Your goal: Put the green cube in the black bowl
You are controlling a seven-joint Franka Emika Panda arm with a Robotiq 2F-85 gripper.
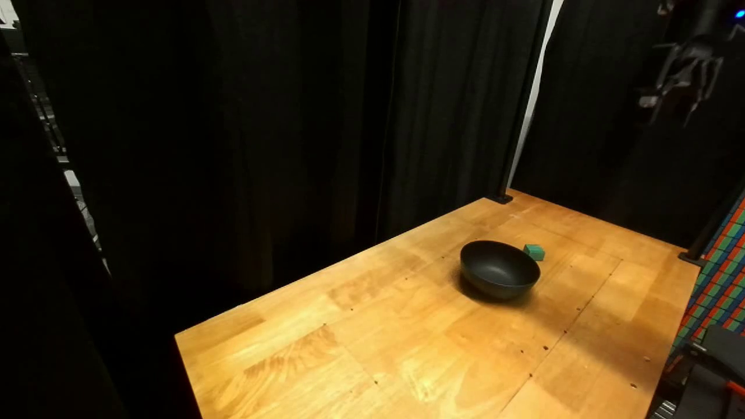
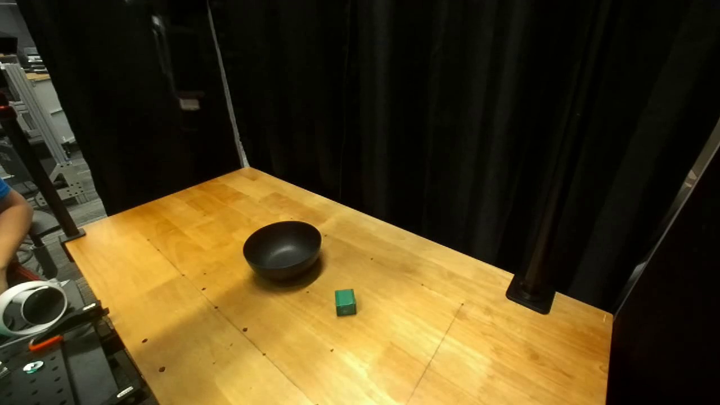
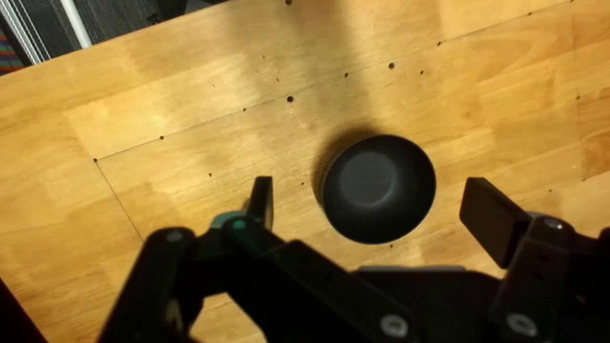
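The black bowl (image 1: pixel 500 269) stands upright on the wooden table (image 1: pixel 372 326), also seen in an exterior view (image 2: pixel 283 250), with nothing visible in it. The small green cube (image 2: pixel 345 302) rests on the table beside the bowl, apart from it; it also shows in an exterior view (image 1: pixel 534 252). My gripper (image 1: pixel 670 109) is open and high above the table. In the wrist view, the open fingers (image 3: pixel 369 193) frame the bowl (image 3: pixel 379 189) far below, with nothing between them. A green patch shows at the left finger's joint there; I cannot tell whether it is the cube.
Black posts stand on clamps at the table's edges (image 2: pixel 531 293). Black curtains (image 2: pixel 422 112) hang behind. A dark cart with a white ring-shaped object (image 2: pixel 36 306) stands beside the table. A person's arm (image 2: pixel 14 225) shows at the left edge of an exterior view.
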